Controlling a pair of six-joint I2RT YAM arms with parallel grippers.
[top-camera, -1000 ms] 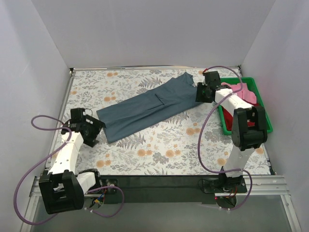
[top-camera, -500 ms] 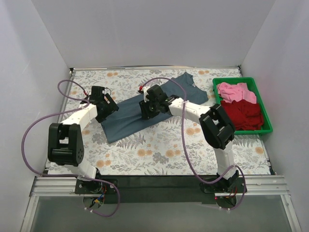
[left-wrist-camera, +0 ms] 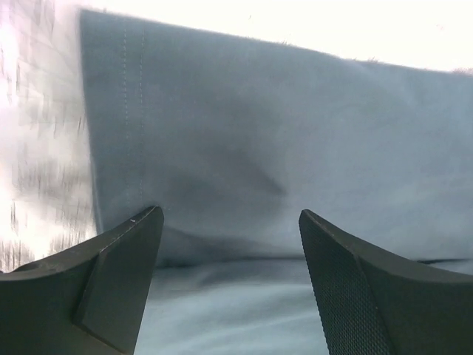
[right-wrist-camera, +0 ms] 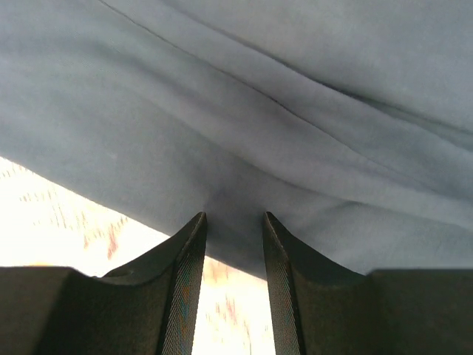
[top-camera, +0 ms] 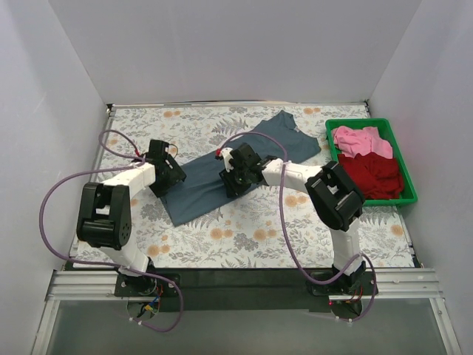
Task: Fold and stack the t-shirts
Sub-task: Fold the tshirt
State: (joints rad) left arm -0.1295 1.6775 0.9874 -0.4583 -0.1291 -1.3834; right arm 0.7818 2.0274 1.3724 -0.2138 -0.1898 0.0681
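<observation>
The slate blue-grey t-shirt [top-camera: 281, 144] lies folded lengthwise in a long diagonal strip across the floral table. My left gripper [top-camera: 171, 177] is open wide over the strip's lower left end; in the left wrist view [left-wrist-camera: 229, 222] blue cloth [left-wrist-camera: 259, 148] fills the space between the fingers. My right gripper [top-camera: 235, 180] is at the strip's near edge around its middle. Its jaws stand narrowly apart [right-wrist-camera: 233, 220] with the shirt's edge [right-wrist-camera: 259, 96] at the tips. The pink t-shirt [top-camera: 358, 139] and dark red t-shirt [top-camera: 373, 174] lie crumpled in the bin.
The green plastic bin [top-camera: 377, 203] stands at the right edge of the table. The floral tablecloth [top-camera: 259, 229] covers the surface. White walls close in the back and sides. Purple cables loop off both arms.
Both arms came in from the shirt's ends onto the strip. Over the last half second the left gripper moved slightly toward the near right, and the right gripper shifted a little toward the near edge.
</observation>
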